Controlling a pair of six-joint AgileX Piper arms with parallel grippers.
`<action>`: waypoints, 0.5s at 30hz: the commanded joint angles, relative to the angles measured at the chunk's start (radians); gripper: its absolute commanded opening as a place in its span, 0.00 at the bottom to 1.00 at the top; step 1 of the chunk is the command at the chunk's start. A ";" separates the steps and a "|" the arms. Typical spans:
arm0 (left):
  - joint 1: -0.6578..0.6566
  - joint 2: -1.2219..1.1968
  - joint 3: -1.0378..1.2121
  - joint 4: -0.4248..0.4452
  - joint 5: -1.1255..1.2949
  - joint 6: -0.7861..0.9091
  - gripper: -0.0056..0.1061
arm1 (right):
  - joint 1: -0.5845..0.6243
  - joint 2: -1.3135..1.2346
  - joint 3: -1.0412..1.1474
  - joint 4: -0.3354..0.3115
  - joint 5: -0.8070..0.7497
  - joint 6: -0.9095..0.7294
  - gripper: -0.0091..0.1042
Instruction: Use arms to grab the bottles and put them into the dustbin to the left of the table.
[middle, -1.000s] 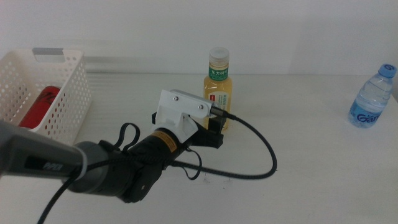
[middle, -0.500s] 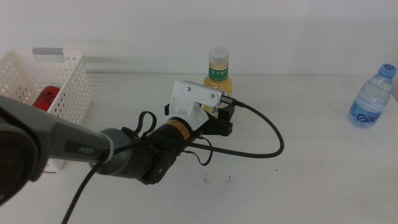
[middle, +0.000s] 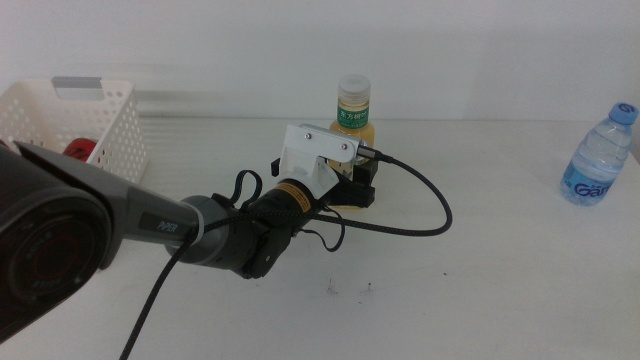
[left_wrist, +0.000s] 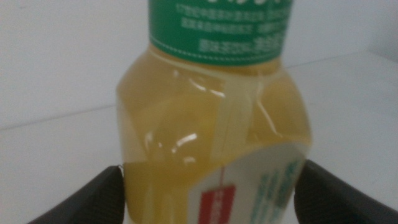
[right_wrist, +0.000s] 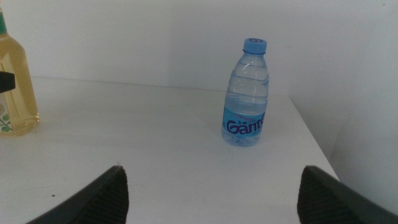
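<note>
Tea bottle (left_wrist: 211, 118) stands upright mid-table (middle: 500, 270), body between the left gripper (left_wrist: 211, 186) jaws, which sit spread at its sides, not visibly clenched on it. Risk: closing off-centre or low could tip or squirt the smooth bottle out, and the lift toward the bin (middle: 100, 130) could drop it. Right gripper (right_wrist: 211, 186) waits with jaws apart, water bottle (right_wrist: 247, 93) ahead, well clear.
</note>
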 joint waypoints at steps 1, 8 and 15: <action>0.014 0.013 -0.024 0.031 -0.013 -0.030 0.87 | -0.006 -0.005 0.004 -0.007 -0.009 -0.006 0.90; 0.034 0.060 -0.090 0.081 -0.007 -0.068 0.87 | -0.006 -0.005 0.004 -0.007 -0.009 -0.006 0.90; 0.043 0.111 -0.151 0.104 -0.004 -0.083 0.87 | -0.006 -0.005 0.004 -0.007 -0.009 -0.006 0.90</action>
